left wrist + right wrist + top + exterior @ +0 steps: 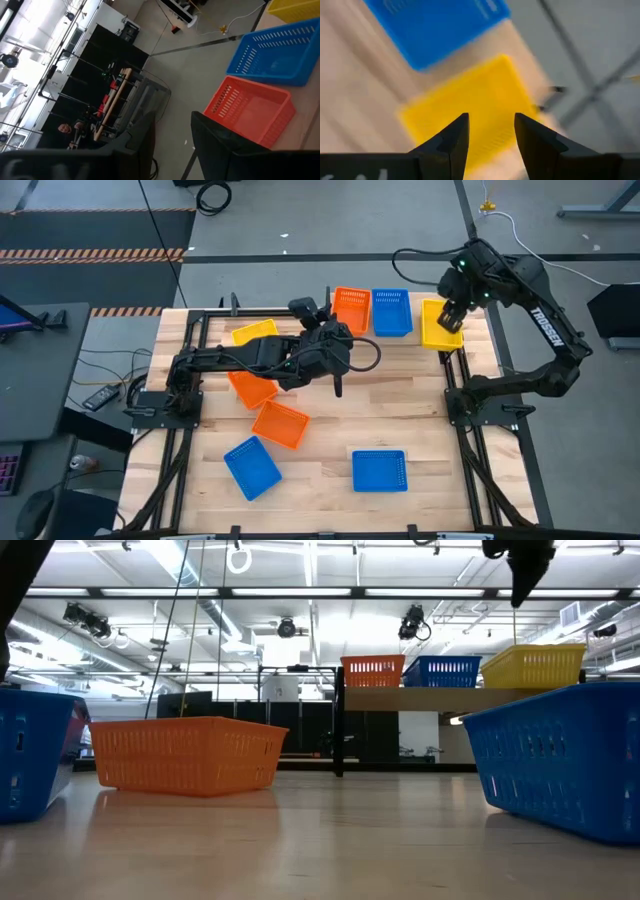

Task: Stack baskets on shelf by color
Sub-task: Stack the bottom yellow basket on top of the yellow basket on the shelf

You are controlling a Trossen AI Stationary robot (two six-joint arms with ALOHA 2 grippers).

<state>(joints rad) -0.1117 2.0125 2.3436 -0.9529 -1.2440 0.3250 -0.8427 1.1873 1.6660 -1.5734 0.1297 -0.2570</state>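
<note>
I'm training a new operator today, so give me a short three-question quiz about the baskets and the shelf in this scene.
1. How many baskets sit on the shelf?
2. True or false: the right claw is clamped on the yellow basket on the shelf.
3. Which shelf basket is in the middle? A) orange B) blue C) yellow

Key:
1. Three: the orange basket on the shelf, the blue basket on the shelf and the yellow one.
2. False: it hangs open above it, empty.
3. B
</note>
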